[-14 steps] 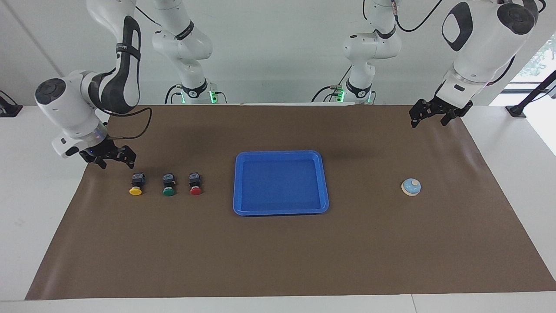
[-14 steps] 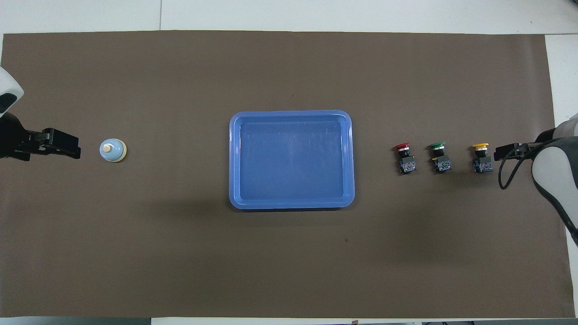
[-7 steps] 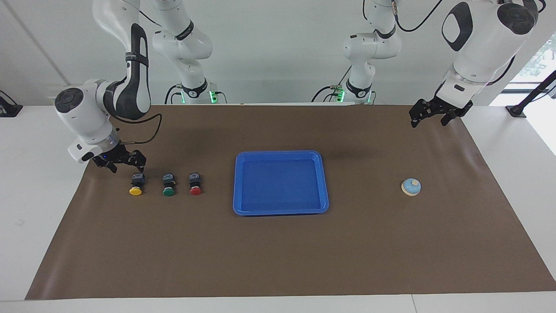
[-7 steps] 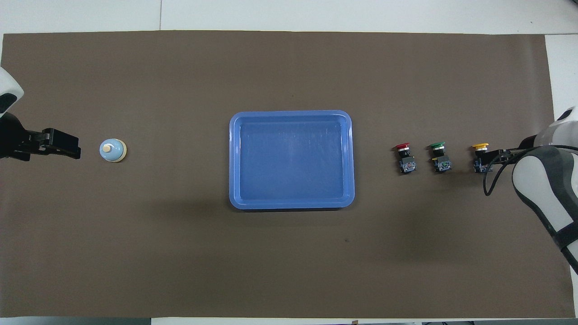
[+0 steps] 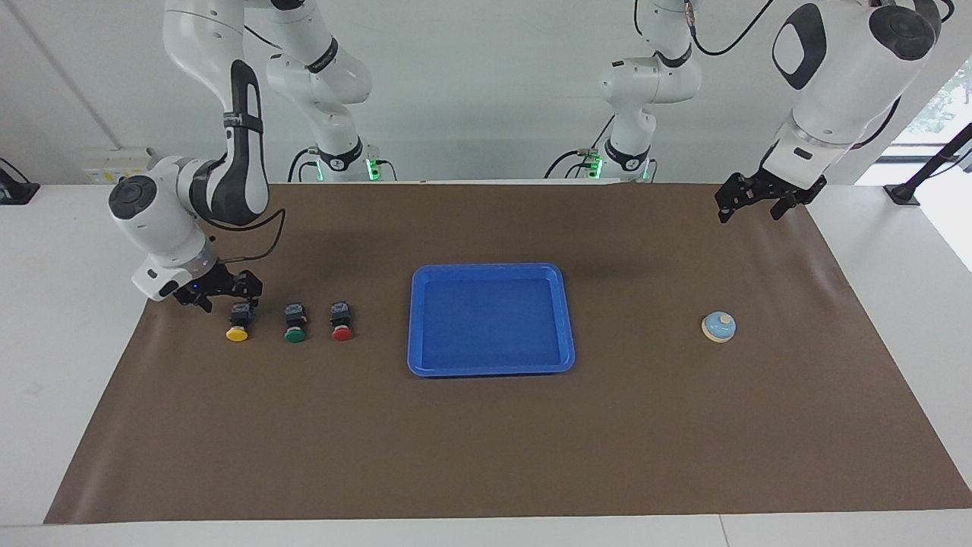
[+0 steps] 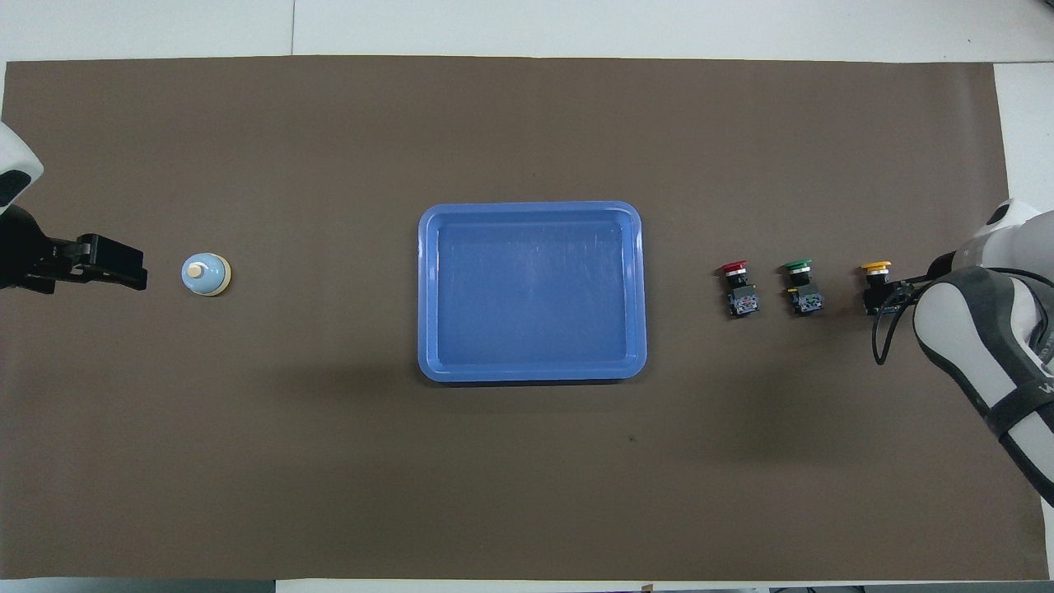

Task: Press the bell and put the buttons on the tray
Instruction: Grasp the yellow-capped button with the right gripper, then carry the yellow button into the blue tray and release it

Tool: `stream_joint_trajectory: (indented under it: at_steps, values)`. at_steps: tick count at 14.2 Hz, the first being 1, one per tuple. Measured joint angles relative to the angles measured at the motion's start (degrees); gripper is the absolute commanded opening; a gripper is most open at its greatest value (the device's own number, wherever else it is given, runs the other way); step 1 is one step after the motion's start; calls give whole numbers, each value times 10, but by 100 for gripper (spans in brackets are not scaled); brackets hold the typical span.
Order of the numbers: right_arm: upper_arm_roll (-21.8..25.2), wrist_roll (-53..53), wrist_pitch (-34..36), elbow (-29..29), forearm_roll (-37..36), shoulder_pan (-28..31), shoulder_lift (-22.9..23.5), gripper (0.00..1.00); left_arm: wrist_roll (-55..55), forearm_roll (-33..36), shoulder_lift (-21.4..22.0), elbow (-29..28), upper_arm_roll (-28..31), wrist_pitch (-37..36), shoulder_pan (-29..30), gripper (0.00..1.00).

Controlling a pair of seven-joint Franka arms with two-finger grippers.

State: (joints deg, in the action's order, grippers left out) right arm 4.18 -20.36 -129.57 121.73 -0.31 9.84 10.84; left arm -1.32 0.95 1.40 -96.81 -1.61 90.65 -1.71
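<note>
Three buttons (image 5: 288,323) sit in a row toward the right arm's end, beside the tray (image 5: 490,370). I see my right gripper (image 5: 225,292) spread just over the yellow button (image 5: 238,321). My left gripper (image 5: 752,203) waits, spread, near the bell (image 5: 718,327).

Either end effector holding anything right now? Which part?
Nothing held. Right end effector, open, is at the yellow button; no grip shows. Left end effector, open, waits in the air.
</note>
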Motion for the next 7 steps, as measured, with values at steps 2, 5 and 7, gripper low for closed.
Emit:
stream_joint_trajectory:
  at_steps: [2,5,7]
  values:
    - [0,0,-16,0,0,0,12,100,0,0,0,0,0,0,0,100]
    - [0,0,-23,0,1,0,25,94,0,0,0,0,0,0,0,100]
    - [0,3,-24,0,2,0,26,60,0,0,0,0,0,0,0,100]
